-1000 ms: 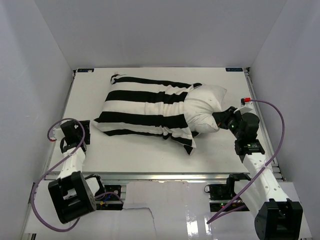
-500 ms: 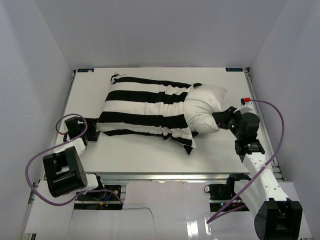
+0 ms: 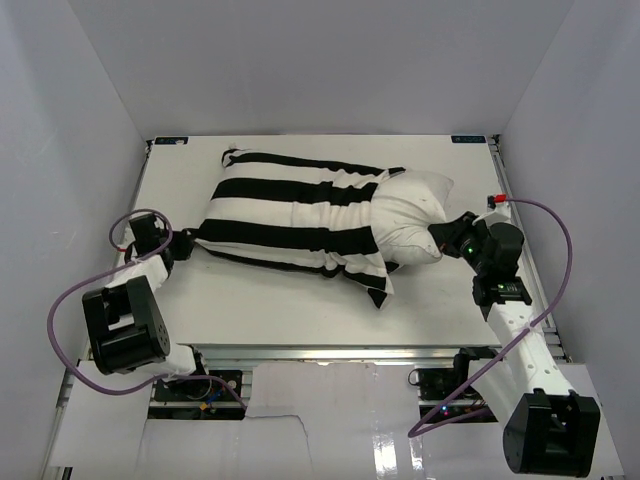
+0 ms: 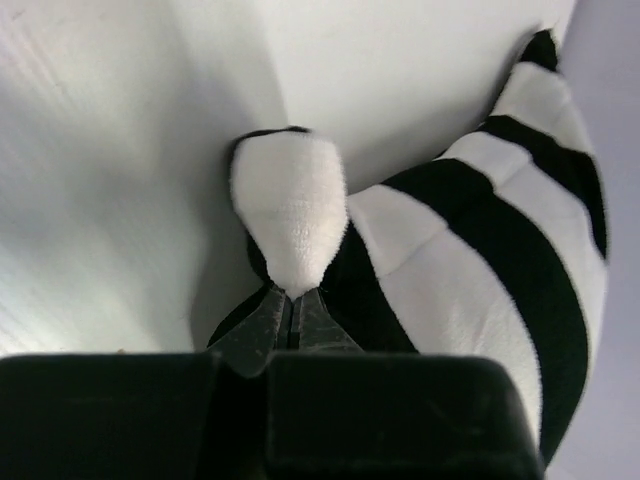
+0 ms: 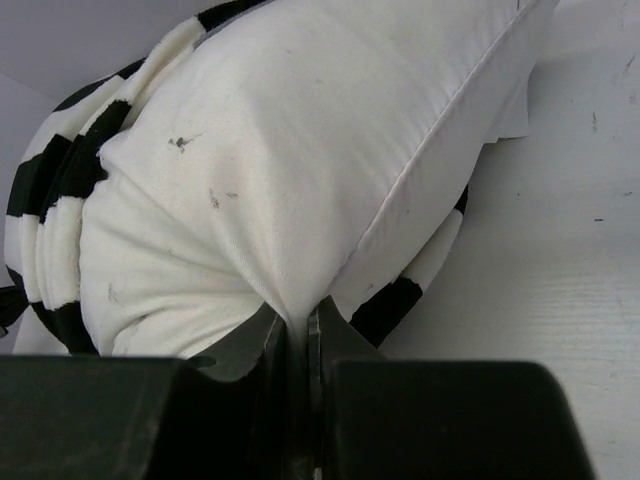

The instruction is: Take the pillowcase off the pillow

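Observation:
The black-and-white striped pillowcase (image 3: 290,215) lies across the table and covers the left part of the pillow. The off-white pillow (image 3: 410,215) sticks out of its right end. My left gripper (image 3: 183,240) is shut on the pillowcase's near left corner (image 4: 290,210), a white tip pinched between the jaws (image 4: 292,300). My right gripper (image 3: 437,240) is shut on a fold of the pillow's fabric (image 5: 290,200) at its right end, the cloth drawn into the jaws (image 5: 298,325). A striped hem (image 5: 400,300) hangs under the pillow.
The white table (image 3: 300,300) has raised edges at left and right (image 3: 505,190). White walls close in the back and both sides. Purple cables (image 3: 545,260) loop off both arms.
My left arm has swung in toward the pillowcase's left corner and its gripper has shut on it, lifting that corner slightly. The right gripper has kept its hold.

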